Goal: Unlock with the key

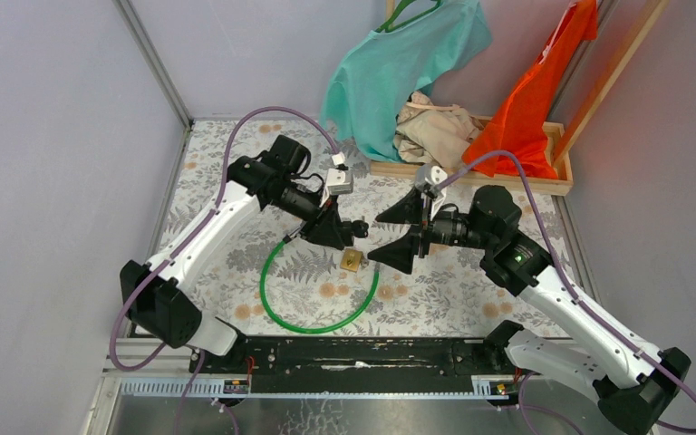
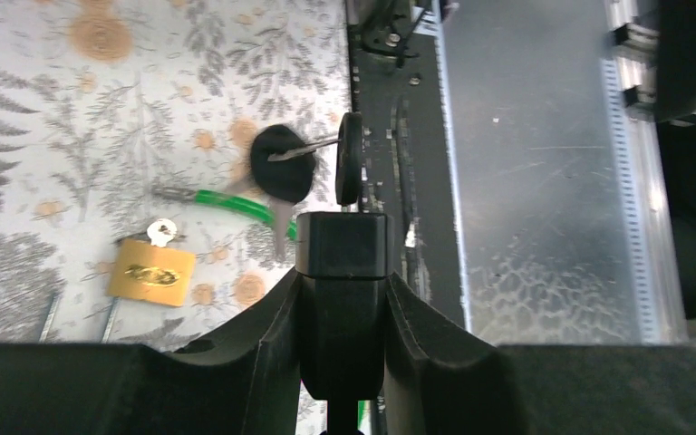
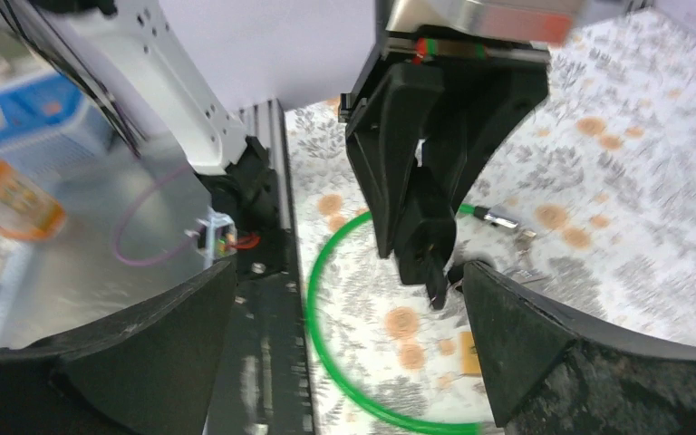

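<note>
Left wrist view: the padlock (image 2: 151, 272) carries a raised oval mark on its brass face, too blurred to read; no other writing can be made out. It is a small, square, gold-coloured body lying flat on the fern-and-flower tablecloth (image 2: 72, 118), with a silvery piece at its top edge that I cannot identify. The left gripper (image 2: 343, 227) has its fingers closed on a black lock body that holds the key (image 2: 349, 161), whose black head shows edge-on past the tips. A second black-headed key (image 2: 282, 165) hangs beside it.

From above, the padlock sits just below the left gripper's tip, between the two grippers and beside the green cable (image 1: 276, 313) that loops across the cloth. The right gripper (image 1: 373, 240) is spread wide, facing the left one, holding nothing. At the far edge, a wooden tray (image 1: 507, 184) holds a teal shirt (image 1: 399, 63), beige cloth (image 1: 430, 127) and an orange garment (image 1: 526, 109).
</note>
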Available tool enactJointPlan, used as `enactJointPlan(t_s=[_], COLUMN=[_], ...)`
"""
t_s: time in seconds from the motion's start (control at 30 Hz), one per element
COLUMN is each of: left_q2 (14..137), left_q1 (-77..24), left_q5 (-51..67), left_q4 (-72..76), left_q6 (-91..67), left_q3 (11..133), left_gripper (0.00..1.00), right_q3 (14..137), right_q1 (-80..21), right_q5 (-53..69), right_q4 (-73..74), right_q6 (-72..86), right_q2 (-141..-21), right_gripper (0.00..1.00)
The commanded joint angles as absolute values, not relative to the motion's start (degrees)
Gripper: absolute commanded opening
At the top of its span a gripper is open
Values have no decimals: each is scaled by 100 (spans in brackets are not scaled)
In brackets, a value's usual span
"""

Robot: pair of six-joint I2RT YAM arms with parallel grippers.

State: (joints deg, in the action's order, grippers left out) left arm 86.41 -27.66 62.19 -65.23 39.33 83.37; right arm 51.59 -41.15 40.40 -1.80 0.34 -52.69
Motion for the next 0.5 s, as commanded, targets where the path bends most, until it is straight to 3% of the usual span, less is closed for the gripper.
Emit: enactJointPlan(t_s=[0.0, 0.23, 0.47], left_q2=[8935, 9186, 9176], left_q1=[-2760, -2764, -2759], left_q5=[7202, 7271, 7414], left_q4=[-7855, -8323, -8323], left_q6=[4639, 4843, 4773], left_q3=[8882, 8977, 9085], left_gripper=[11, 10, 10], right_q3=[5453, 5879, 6078], right_q1=[-4511, -5274, -5837], right_q5=[3779, 2618, 2002], right_q4=[364, 1118, 1489], right_q6=[-2393, -4519, -5320], right_q2=[-5338, -5539, -5886], right_gripper=[99, 99, 100])
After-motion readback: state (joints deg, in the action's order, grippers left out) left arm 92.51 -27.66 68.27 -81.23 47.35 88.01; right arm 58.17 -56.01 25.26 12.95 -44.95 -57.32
